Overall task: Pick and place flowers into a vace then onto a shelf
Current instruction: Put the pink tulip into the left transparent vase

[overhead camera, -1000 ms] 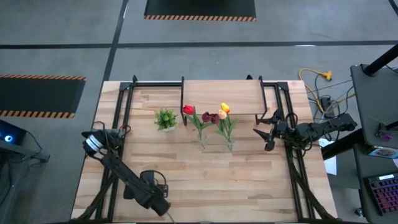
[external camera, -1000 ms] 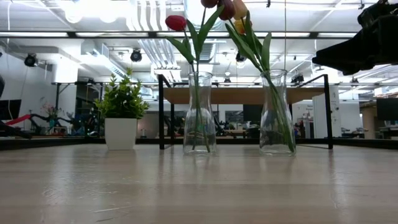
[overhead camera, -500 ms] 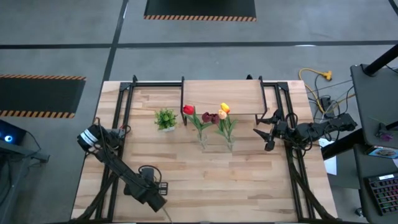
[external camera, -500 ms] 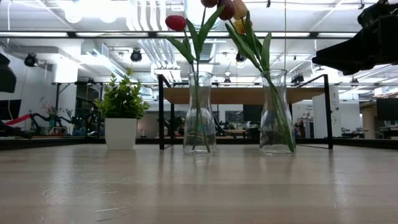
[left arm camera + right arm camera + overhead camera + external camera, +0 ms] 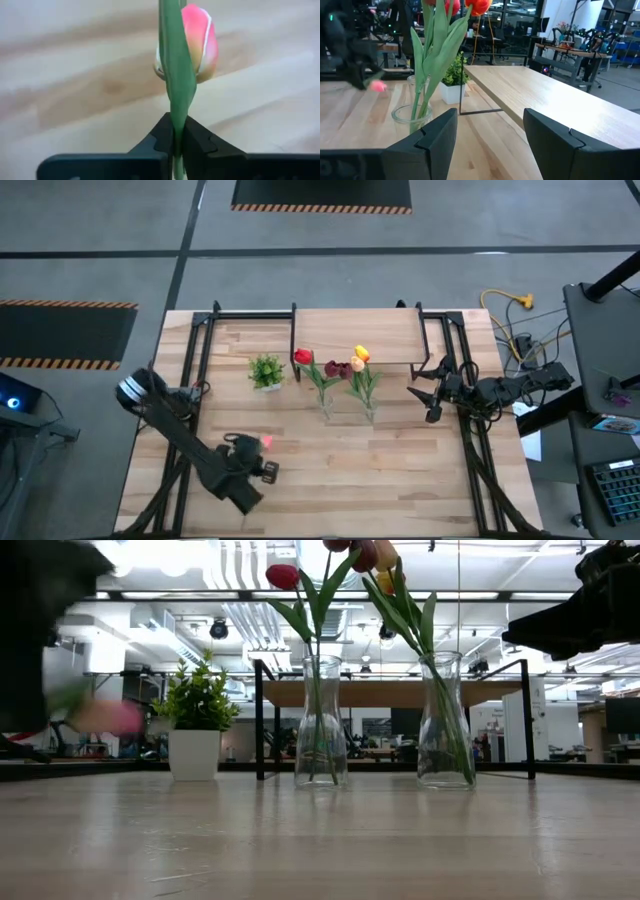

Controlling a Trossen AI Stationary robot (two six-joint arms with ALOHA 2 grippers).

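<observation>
Left gripper (image 5: 262, 470) has swung inward, a pink tulip (image 5: 200, 42) now showing.
Its fingers (image 5: 160, 137) pinch the stem above the counter (image 5: 400, 470), seemingly clear of it. Right gripper (image 5: 428, 392) unchanged beside the vases (image 5: 368, 413), fingers wide, empty.

We see our right gripper (image 5: 489, 137) with its fingers (image 5: 429, 135) spread wide. Past them a glass vase (image 5: 413, 116) holds tulips (image 5: 441, 30) on the table (image 5: 365, 115), beside the shelf (image 5: 555, 102). A potted plant (image 5: 453, 75) stands behind, a pink tulip (image 5: 378, 86) farther off.
</observation>
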